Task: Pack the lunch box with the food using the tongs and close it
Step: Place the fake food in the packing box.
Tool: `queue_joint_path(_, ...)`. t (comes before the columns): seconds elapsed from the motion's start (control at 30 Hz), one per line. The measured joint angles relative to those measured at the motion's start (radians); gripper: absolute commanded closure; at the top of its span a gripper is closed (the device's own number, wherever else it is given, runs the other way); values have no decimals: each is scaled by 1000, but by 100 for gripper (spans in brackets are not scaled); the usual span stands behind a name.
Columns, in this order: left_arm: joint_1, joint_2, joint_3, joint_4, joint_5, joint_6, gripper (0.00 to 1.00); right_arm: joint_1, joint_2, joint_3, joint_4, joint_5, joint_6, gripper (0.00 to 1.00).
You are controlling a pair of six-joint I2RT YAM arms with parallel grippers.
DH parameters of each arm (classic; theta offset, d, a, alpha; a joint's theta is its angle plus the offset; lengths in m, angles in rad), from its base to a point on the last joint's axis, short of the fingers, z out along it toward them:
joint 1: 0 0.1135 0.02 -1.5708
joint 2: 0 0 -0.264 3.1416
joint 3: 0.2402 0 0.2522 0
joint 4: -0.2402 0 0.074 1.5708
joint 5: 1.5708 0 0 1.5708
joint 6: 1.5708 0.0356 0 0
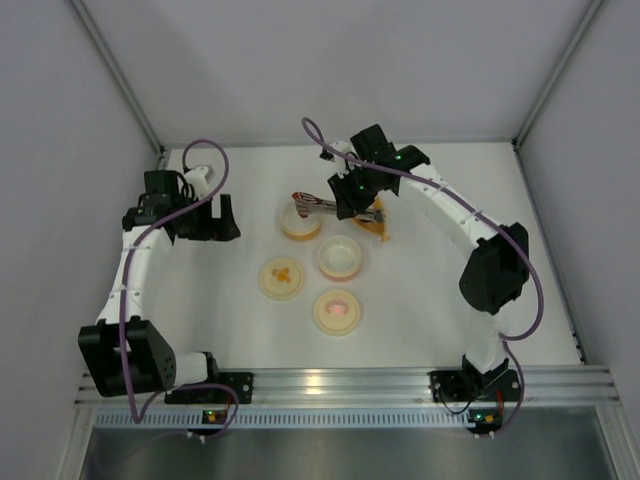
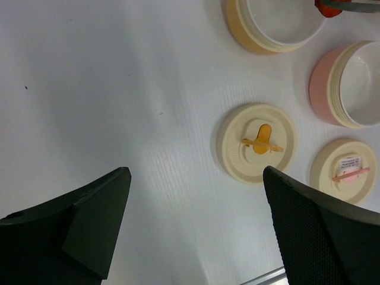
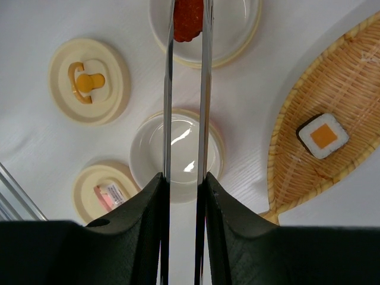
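My right gripper (image 3: 185, 179) is shut on the silver tongs (image 3: 168, 107), whose two arms run straight ahead. Their tips pinch the reddish-orange food lump (image 3: 188, 21) just above the open yellow lunch box bowl (image 3: 237, 35). The white sushi-like roll (image 3: 323, 135) lies in the woven boat-shaped dish (image 3: 350, 77) to the right. In the top view the right gripper (image 1: 348, 200) hovers between the dish (image 1: 375, 226) and the yellow bowl (image 1: 300, 224). My left gripper (image 1: 207, 221) stands open and empty to the left, its fingers (image 2: 95, 214) over bare table.
An open pink bowl (image 1: 340, 257) sits in front of the yellow one. Two cream lids lie nearer the arms, one with an orange handle (image 1: 281, 277) and one with a pink handle (image 1: 337, 311). White walls enclose the table.
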Motion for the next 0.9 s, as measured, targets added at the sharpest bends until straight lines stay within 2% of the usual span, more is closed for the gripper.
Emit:
queue_joint_path(0.5, 12, 7, 0, -1, 26, 1, 2, 8, 83, 2, 4, 18, -9, 89)
queue_joint_path(0.77, 16, 15, 0, -2, 27, 5, 2, 8, 97, 8, 6, 17, -8, 67)
queue_joint_path(0.9, 19, 15, 0, -2, 27, 6, 2, 9, 106, 28, 6, 18, -7, 62)
